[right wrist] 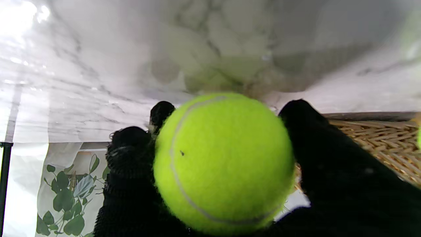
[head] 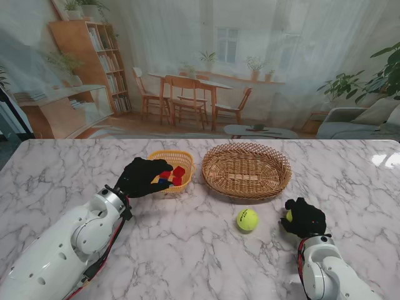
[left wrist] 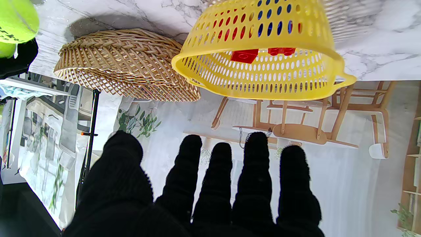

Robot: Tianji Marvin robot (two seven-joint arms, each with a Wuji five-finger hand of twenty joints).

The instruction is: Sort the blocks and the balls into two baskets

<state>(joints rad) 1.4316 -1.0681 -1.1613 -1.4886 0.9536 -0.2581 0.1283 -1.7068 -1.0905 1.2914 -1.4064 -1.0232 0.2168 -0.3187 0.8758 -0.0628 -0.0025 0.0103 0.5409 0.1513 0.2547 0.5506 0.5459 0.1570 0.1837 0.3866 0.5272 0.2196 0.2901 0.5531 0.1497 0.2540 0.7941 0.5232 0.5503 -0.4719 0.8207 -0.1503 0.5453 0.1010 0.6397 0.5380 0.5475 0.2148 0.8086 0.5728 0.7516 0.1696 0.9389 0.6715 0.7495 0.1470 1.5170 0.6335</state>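
The yellow plastic basket [head: 185, 159] holds red blocks [head: 179, 170] and a blue block [head: 164, 181]; its perforated wall [left wrist: 263, 70] shows red blocks [left wrist: 244, 55] inside. My left hand [head: 142, 177] hovers at the basket's near-left rim, fingers [left wrist: 221, 174] spread and empty. The wicker basket [head: 246, 169], also seen as the wicker basket [left wrist: 128, 62], stands empty to the right. My right hand [head: 304, 217] is shut on a tennis ball [right wrist: 223, 161], a sliver of which shows as the held ball [head: 289, 215]. A second tennis ball [head: 247, 219] lies loose on the marble between my hands.
The marble table [head: 200, 250] runs to its far edge at a printed room backdrop. The loose ball sits just nearer to me than the wicker basket. A ball [left wrist: 16, 19] and my right hand's glove show at the left wrist view's edge.
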